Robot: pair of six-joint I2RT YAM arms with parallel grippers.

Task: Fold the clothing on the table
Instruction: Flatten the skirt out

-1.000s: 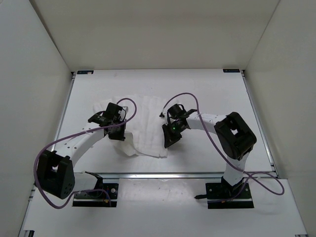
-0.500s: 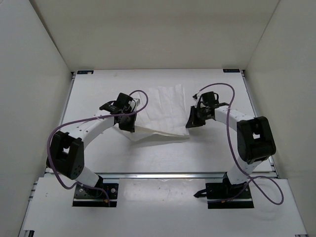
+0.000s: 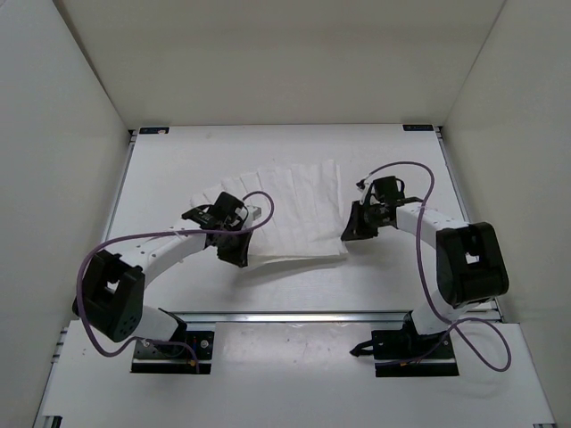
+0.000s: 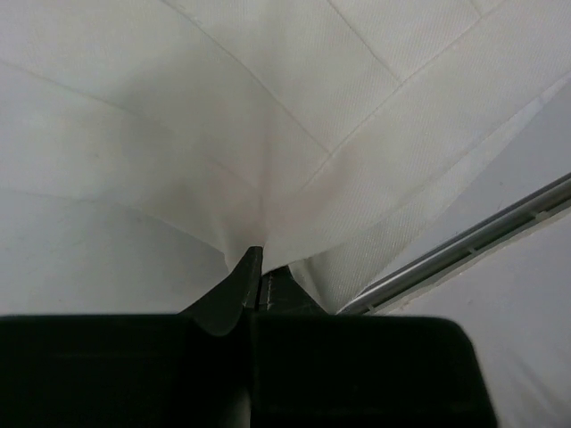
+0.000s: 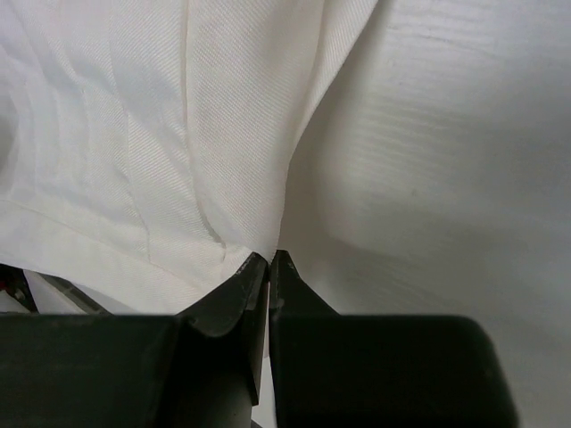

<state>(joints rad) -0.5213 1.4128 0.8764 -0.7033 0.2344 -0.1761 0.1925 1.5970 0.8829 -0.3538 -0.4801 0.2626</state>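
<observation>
The clothing (image 3: 290,209) lies sideways; the left gripper (image 3: 239,257) pinches its near left corner tight, the right gripper (image 3: 350,234) its near right corner.

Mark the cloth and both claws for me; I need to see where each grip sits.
cloth (image 3: 299,205), top view, middle of the spread fabric.
left claw (image 4: 259,270), left wrist view, between fingertips pinching the cloth.
right claw (image 5: 269,265), right wrist view, between fingertips pinching the cloth's edge.
</observation>
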